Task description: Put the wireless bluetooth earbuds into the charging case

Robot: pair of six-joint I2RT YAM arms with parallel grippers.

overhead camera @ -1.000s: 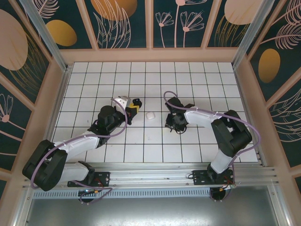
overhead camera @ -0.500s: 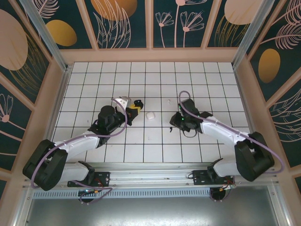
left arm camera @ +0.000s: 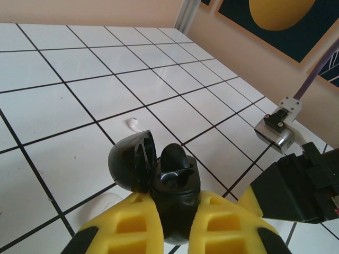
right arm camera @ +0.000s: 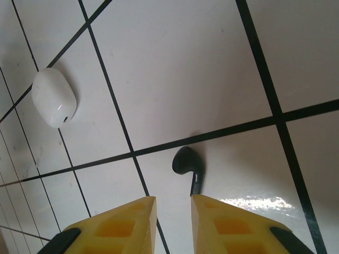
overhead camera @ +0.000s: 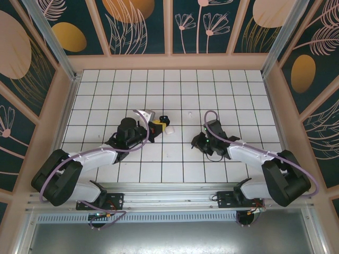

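White tiled worktop. Left jaws, clamped on open black charging case, I've brought toward centre. Right jaws, apart but narrowing, now at black earbud on tile: pickup next.

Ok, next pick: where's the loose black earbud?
Right wrist view: the small black stemmed earbud lies on the white tile just ahead of the right pincer.

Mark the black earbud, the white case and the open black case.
black earbud (right arm camera: pixel 185 161), right wrist view, rounded head.
white case (right arm camera: pixel 53 98), right wrist view, middle of shell.
open black case (left arm camera: pixel 170 203), left wrist view, lower body.
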